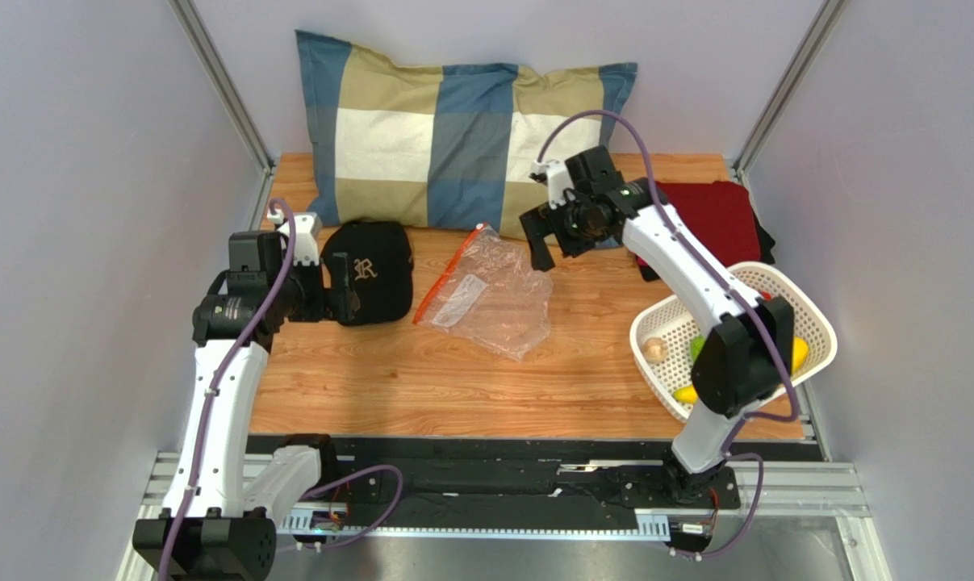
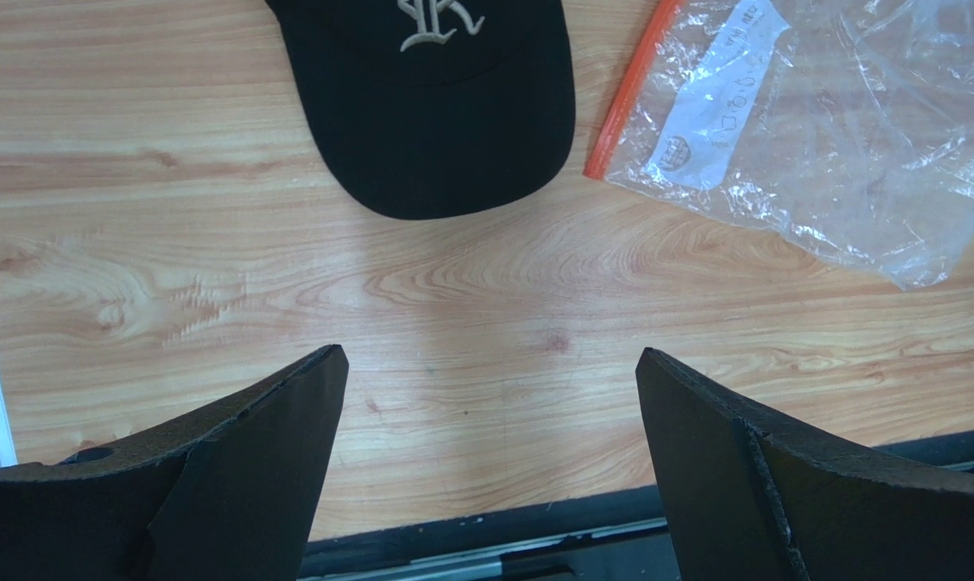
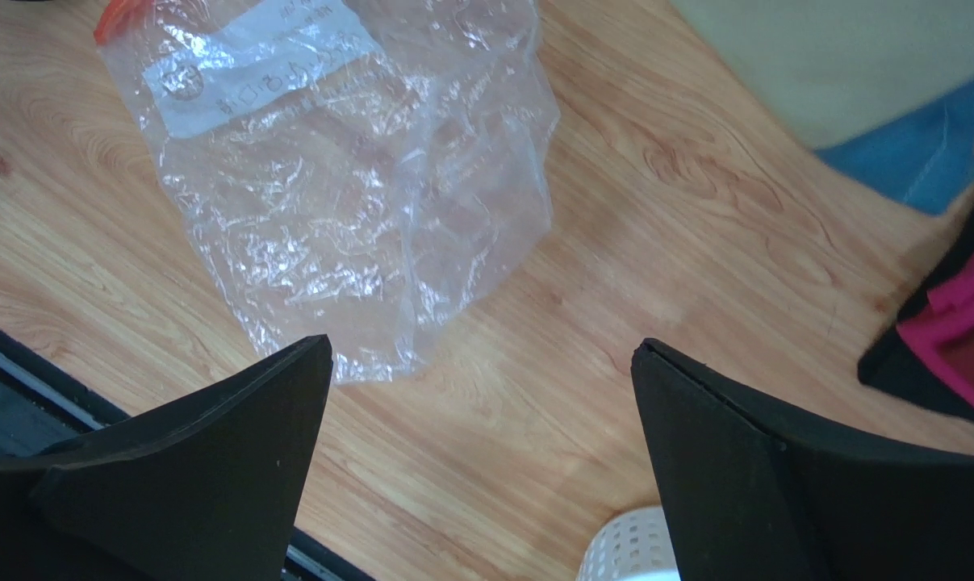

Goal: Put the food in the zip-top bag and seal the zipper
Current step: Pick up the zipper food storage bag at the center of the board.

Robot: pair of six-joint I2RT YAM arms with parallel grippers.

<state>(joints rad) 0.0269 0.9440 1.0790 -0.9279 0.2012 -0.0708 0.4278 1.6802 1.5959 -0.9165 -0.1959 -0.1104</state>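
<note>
Left fingers [image 2: 219, 484] and right fingers [image 3: 195, 472] wide, empty; zip-top bag [image 1: 494, 297] flat mid-counter, food [image 1: 656, 351] seemingly all in basket [image 1: 821, 324] at right edge; limp film may slide when pinched.

Ahead of the left jaws, a cap [image 2: 425, 109] is showing an embroidered R; the label [image 2: 712, 91] on the bag [image 2: 843, 157] is showing unreadable print.

The left arm [image 1: 219, 400] and right arm [image 1: 686, 260] have white shells and black joints. A purple cable [image 1: 601, 118] arcs behind the right pincer [image 3: 479, 345], another behind the left pincer [image 2: 489, 352]. The fingers [image 2: 249, 460] are blunt matte-black wedges.
</note>
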